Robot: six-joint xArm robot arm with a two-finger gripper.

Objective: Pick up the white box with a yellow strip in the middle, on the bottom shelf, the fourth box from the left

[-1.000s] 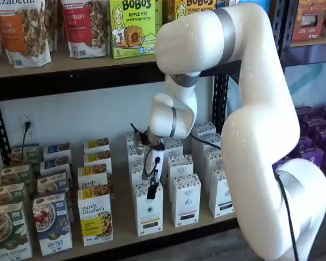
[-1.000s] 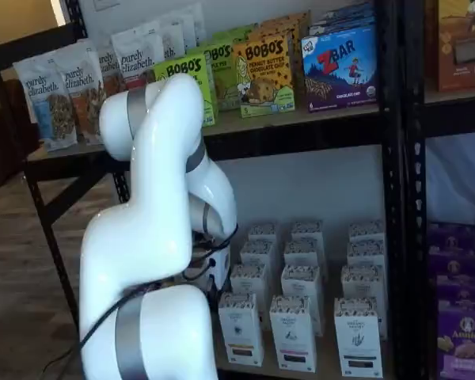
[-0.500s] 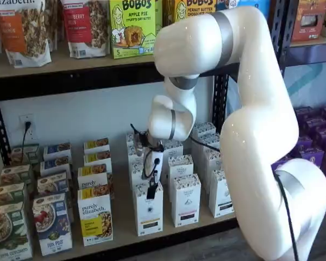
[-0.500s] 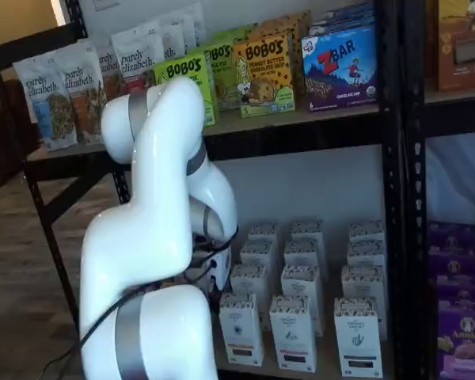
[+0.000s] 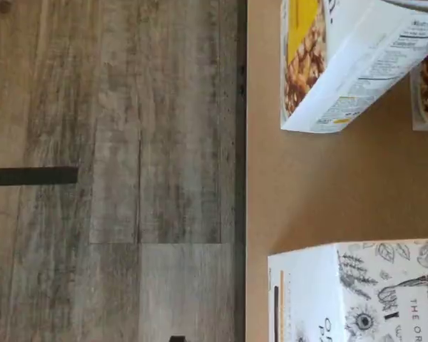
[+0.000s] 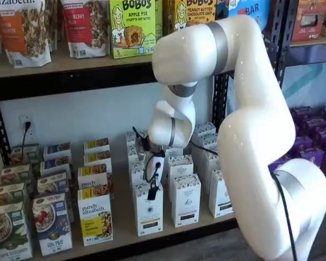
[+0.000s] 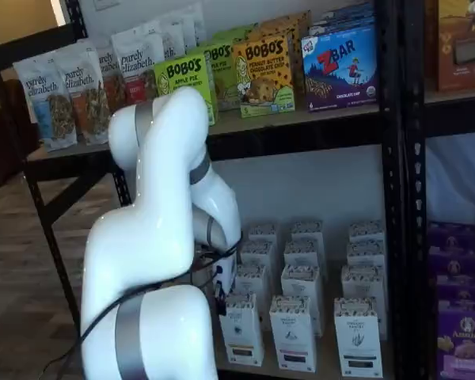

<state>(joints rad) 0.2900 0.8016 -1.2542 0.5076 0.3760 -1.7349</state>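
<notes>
Nearest you, the arm's big elbow [image 6: 250, 125] has swung a little lower and to the left over the last second, with the gripper [image 6: 151, 191] still over the front row. It hangs just above the white box [image 6: 148, 208], at the front edge of the bottom shelf [image 6: 125, 231]. The fingers show side-on, so you can't see a gap, though they stand at their widest. Nothing is held. Judging by that, you're lining up the descent, with the grasp not yet made.

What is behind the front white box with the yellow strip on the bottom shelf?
Behind the white box, more matching white cartons stand in a row toward the wall. The arm and black fingers cover part of them.
</notes>
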